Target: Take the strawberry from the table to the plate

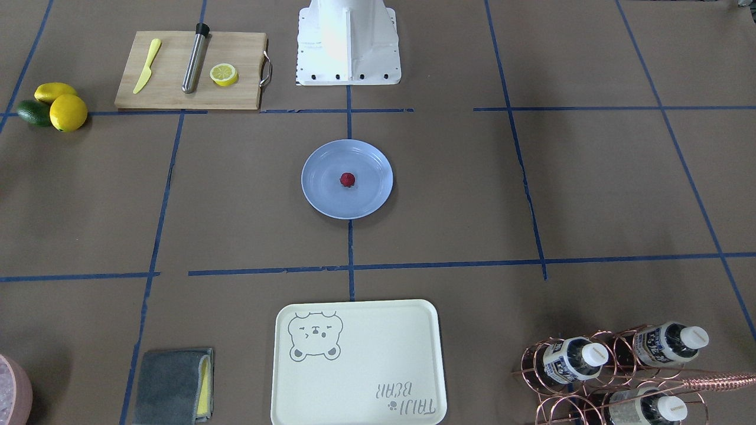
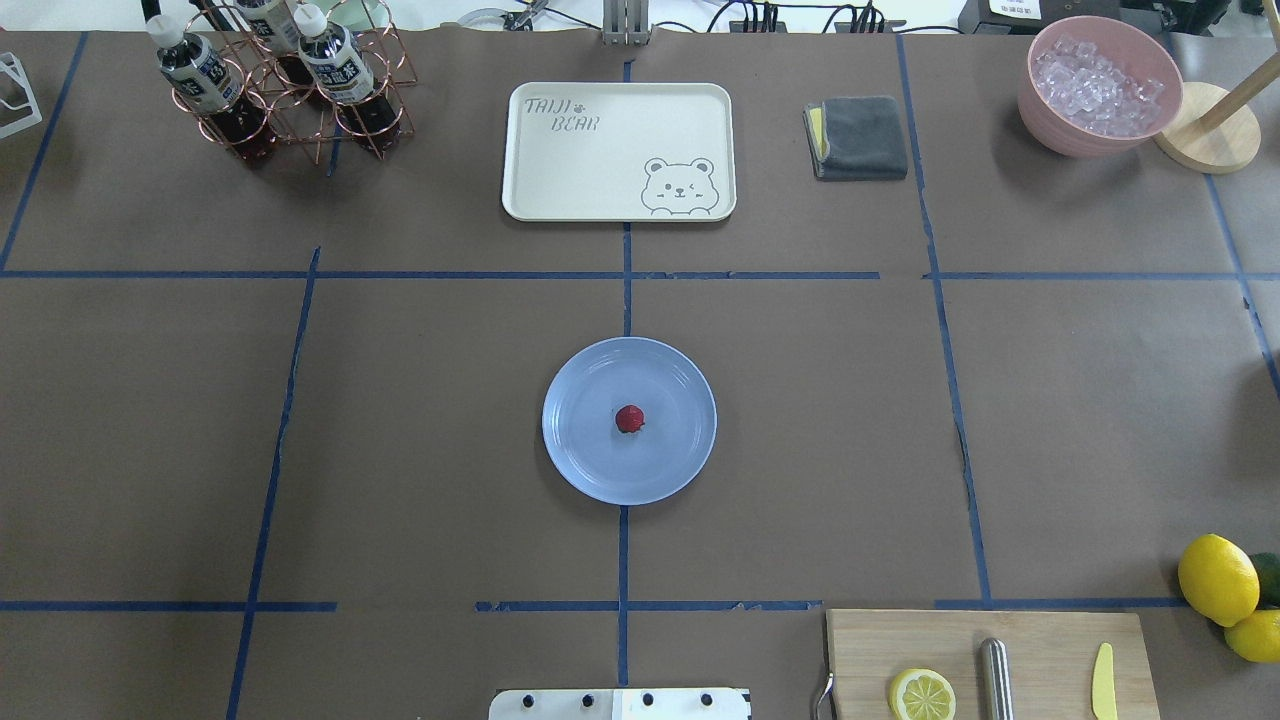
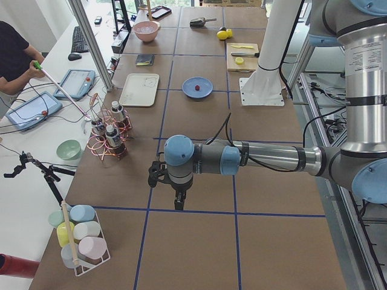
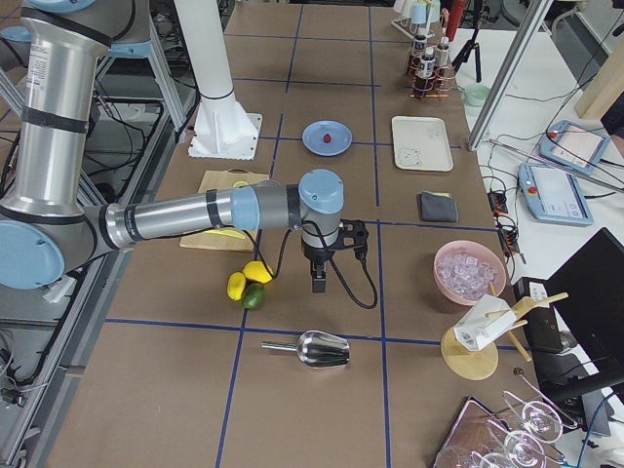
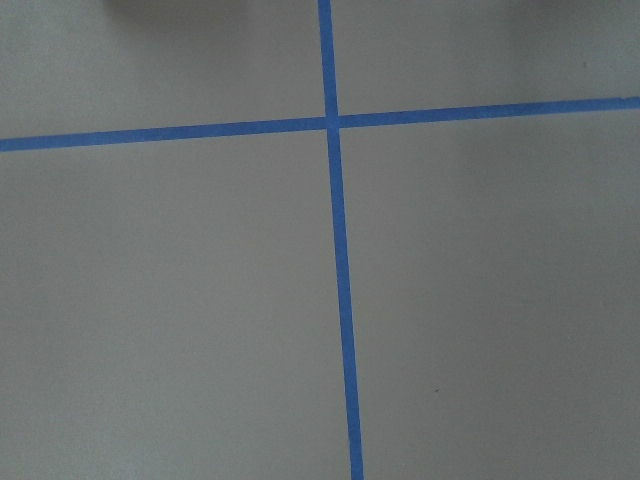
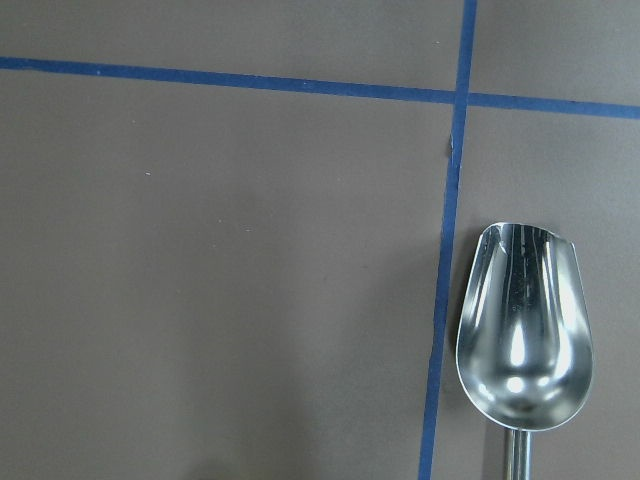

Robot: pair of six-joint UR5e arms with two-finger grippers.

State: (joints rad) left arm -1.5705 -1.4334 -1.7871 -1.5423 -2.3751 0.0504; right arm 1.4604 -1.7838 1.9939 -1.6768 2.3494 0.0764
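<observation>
The small dark red strawberry (image 2: 629,419) lies in the middle of the pale blue plate (image 2: 672,455), which sits at the centre of the brown-paper table (image 2: 420,420). The front view shows the same strawberry (image 1: 347,179) on the plate (image 1: 369,198). Neither gripper is near them. My left gripper (image 3: 179,203) hangs over bare paper far off to the robot's left, past the bottle rack. My right gripper (image 4: 319,280) hangs beside the lemons, far off to the robot's right. Both show only in the side views, so I cannot tell whether they are open or shut. The wrist views show no fingers.
A cream bear tray (image 2: 618,150) and a grey cloth (image 2: 858,137) lie beyond the plate, with a bottle rack (image 2: 285,80) and a pink ice bowl (image 2: 1098,85) at the far corners. Near the robot are a cutting board (image 2: 990,665), lemons (image 2: 1217,578) and a steel scoop (image 6: 522,330).
</observation>
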